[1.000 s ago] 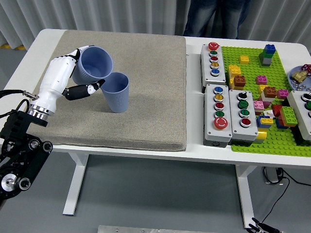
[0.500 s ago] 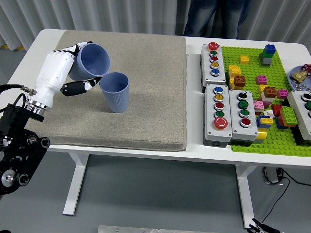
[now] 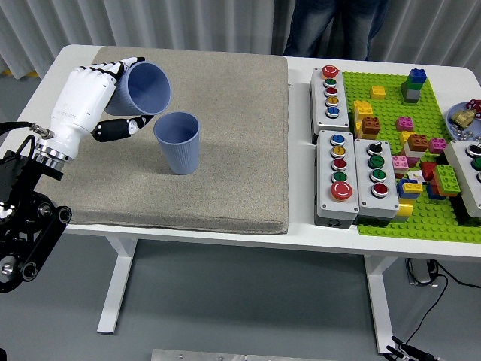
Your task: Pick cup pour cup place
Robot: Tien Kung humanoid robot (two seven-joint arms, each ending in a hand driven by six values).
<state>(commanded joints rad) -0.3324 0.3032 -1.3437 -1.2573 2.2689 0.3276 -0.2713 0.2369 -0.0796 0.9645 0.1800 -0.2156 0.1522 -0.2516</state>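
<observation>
Left robot hand (image 3: 94, 98) gripping tilted blue plastic cup (image 3: 143, 90) (base hidden by fingers), beside upright blue plastic cup (image 3: 178, 143).

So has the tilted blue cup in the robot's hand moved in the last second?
Yes. The held cup has drawn back up and left, away from the upright cup, toward the mat's far left corner.

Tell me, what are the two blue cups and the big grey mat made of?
The held cup and standing cup look like matte plastic: finely ribbed, even blue, thin rims. The mat looks like felt or low carpet, speckled and fuzzy; I can't tell which.
</observation>
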